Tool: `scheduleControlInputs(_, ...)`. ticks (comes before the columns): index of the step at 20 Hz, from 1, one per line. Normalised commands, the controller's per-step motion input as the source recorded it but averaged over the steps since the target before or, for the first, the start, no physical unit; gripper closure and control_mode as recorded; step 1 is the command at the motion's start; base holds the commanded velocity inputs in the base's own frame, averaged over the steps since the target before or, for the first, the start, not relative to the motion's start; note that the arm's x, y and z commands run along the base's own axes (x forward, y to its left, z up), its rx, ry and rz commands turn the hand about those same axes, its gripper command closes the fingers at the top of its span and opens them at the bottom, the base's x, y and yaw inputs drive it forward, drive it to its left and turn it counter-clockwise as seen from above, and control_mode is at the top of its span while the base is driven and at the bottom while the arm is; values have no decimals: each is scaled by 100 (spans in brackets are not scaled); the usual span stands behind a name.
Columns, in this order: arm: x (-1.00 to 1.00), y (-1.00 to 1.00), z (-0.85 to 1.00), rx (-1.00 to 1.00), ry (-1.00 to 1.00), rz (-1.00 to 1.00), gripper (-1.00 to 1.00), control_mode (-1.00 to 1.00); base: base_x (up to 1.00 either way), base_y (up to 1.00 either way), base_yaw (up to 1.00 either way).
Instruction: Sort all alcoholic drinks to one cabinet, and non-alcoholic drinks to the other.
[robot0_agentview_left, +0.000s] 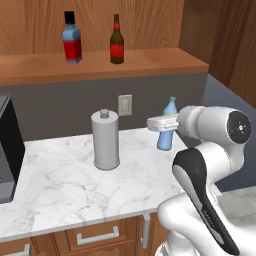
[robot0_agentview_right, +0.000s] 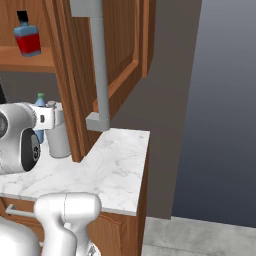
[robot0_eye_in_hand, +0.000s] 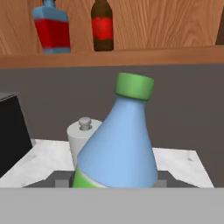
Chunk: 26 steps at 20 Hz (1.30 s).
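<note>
My gripper (robot0_agentview_left: 162, 123) is shut on the small light-blue bottle (robot0_agentview_left: 166, 138) with the green cap, gripping its middle. The bottle (robot0_eye_in_hand: 118, 144) leans to the right, close in the hand view, with the gripper (robot0_eye_in_hand: 111, 179) around its middle. It is over the right part of the marble counter (robot0_agentview_left: 60, 190); I cannot tell whether it touches. On the cabinet shelf (robot0_agentview_left: 150, 62) above stand the squarish blue bottle (robot0_agentview_left: 72, 42) with the red label and the dark-brown long-necked bottle (robot0_agentview_left: 117, 45). From the right base view the gripper (robot0_agentview_right: 47, 117) and the bottle's cap (robot0_agentview_right: 40, 98) show beside the arm.
A white paper-towel roll (robot0_agentview_left: 105, 140) stands upright on the counter, left of the held bottle. A black appliance (robot0_agentview_left: 7, 150) is at the counter's left end. An open cabinet door (robot0_agentview_right: 120, 50) hangs over the counter's right end. Drawers (robot0_agentview_left: 95, 235) are below.
</note>
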Motion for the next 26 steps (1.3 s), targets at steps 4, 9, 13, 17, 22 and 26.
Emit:
scheduleControlInputs(4,-4,-7,4,1,34,0,100,-100,0,0,0)
scheduleControlInputs(9,-1,0,2,0,28,0,100,-100,0,0,0)
scheduleControlInputs(13,0,0,3,0,27,0,100,-100,0,0,0)
scheduleControlInputs(17,-2,-6,0,0,22,0,100,-100,0,0,0)
scheduleControlInputs(22,-16,-12,-4,0,16,0,100,-100,0,0,0)
scheduleControlInputs(26,-21,-7,-2,0,13,0,100,-100,0,0,0)
